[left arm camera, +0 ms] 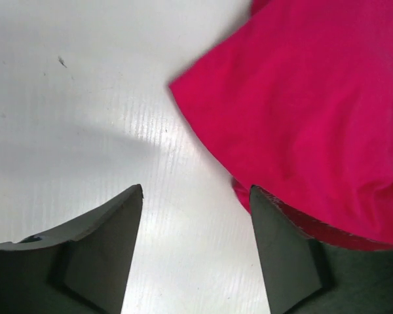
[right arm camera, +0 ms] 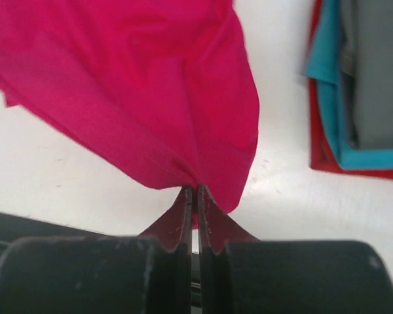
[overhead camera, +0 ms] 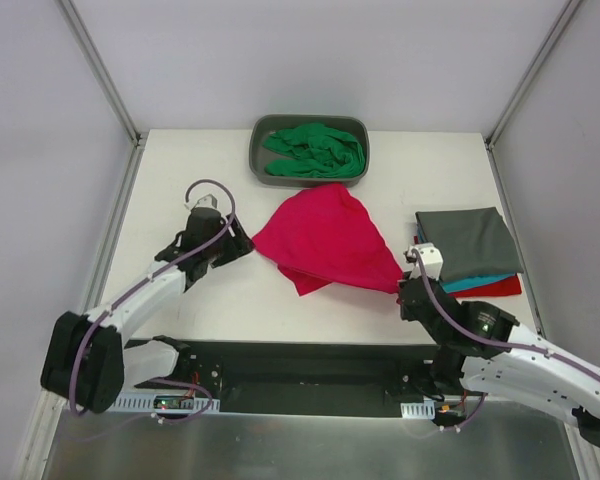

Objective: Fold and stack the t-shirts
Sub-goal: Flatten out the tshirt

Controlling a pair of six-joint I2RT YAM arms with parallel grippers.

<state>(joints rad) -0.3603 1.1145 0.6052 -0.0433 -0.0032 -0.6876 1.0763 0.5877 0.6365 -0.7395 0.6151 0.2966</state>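
Observation:
The crimson-pink t-shirt [overhead camera: 327,240] lies bunched in the middle of the table. My right gripper [right arm camera: 194,190] is shut on its near right corner, the cloth [right arm camera: 137,98] fanning out from the pinch. My left gripper [left arm camera: 195,191] stands open just left of the shirt's left edge [left arm camera: 301,104], only bare table between its fingers. A bright green t-shirt [overhead camera: 315,150] fills the grey tub [overhead camera: 257,150] at the back. At the right lie folded shirts stacked: dark grey [overhead camera: 467,243] on top, teal [overhead camera: 472,284] under it, red [overhead camera: 500,290] at the bottom.
The black base plate [overhead camera: 310,375] runs along the near edge between the arm bases. Frame posts [overhead camera: 100,70] rise at the back corners. The folded stack [right arm camera: 360,85] lies close to the right of my right gripper.

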